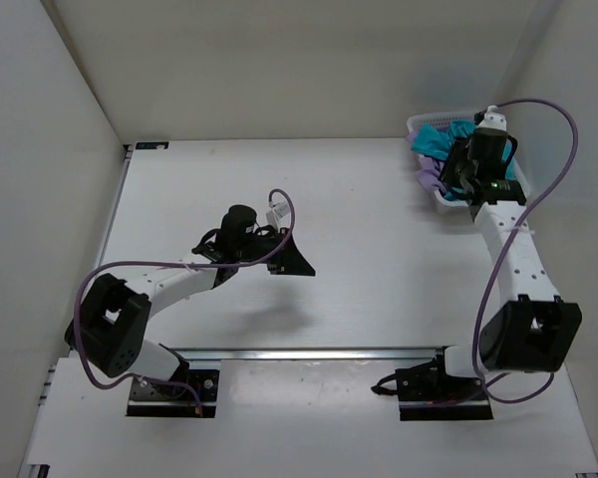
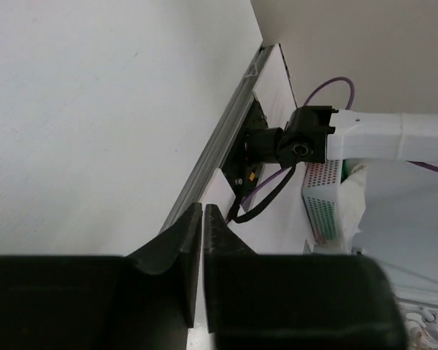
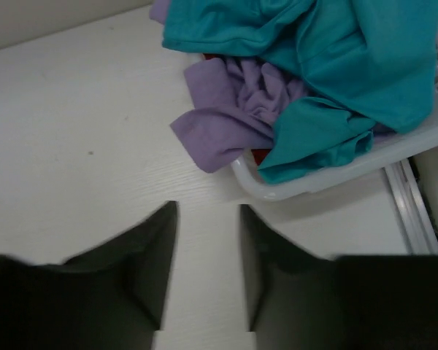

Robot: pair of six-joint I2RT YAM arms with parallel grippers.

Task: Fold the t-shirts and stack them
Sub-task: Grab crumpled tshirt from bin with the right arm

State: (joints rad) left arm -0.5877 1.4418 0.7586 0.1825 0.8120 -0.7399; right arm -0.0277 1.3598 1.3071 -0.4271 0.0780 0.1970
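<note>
Bench (image 1: 379,279): white, matte work surface.
Basket (image 3: 328,171): white mesh, at the far right corner, holding the whole tangled load.
Teal shirt (image 3: 350,51): on top, spilling over the rim.
Lavender shirt (image 3: 226,109): beneath it, one part draped onto the bench.
Dark red shirt (image 3: 260,155): mostly buried, only slivers showing.
Right gripper (image 3: 206,210): raised above the basket, fingers parted partway, holding nothing.
Left gripper (image 2: 203,219): mid-bench, fingers slightly parted, empty.
Risk: pulling one shirt could drag out the others tangled with it, or tip the light basket.
</note>
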